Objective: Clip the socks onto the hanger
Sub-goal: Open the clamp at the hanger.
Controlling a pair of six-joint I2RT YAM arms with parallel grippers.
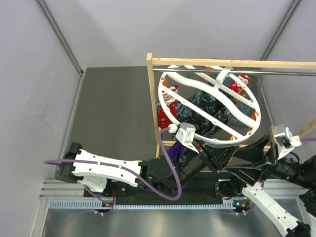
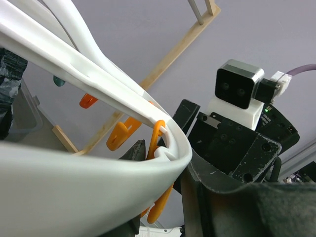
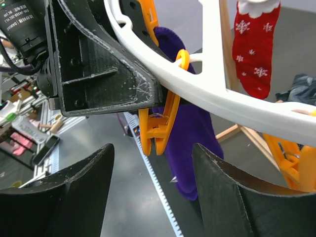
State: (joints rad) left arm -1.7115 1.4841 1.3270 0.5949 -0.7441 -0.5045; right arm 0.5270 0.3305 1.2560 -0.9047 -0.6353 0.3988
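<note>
The hanger (image 1: 197, 133), a white ring with wavy crossbars and orange clips, hangs from the rod. Red socks (image 1: 168, 109) hang at its left and far right, and a dark patterned cloth lies in a bin below the middle. A purple sock (image 1: 178, 148) hangs at the near rim. My left gripper (image 1: 198, 148) is shut on the hanger's near rim (image 2: 98, 192), which runs between its fingers. My right gripper (image 3: 153, 158) is open just below an orange clip (image 3: 160, 126). The purple sock (image 3: 192, 133) hangs behind that clip, its top showing above the hanger's rim.
A wooden-framed rack (image 1: 150, 98) with a metal rod (image 1: 247, 70) carries the hanger. Its post and lower bar stand close to both arms. Grey walls close in the dark table (image 1: 113, 113) on the left and at the back. A toothed rail (image 1: 148, 203) runs along the near edge.
</note>
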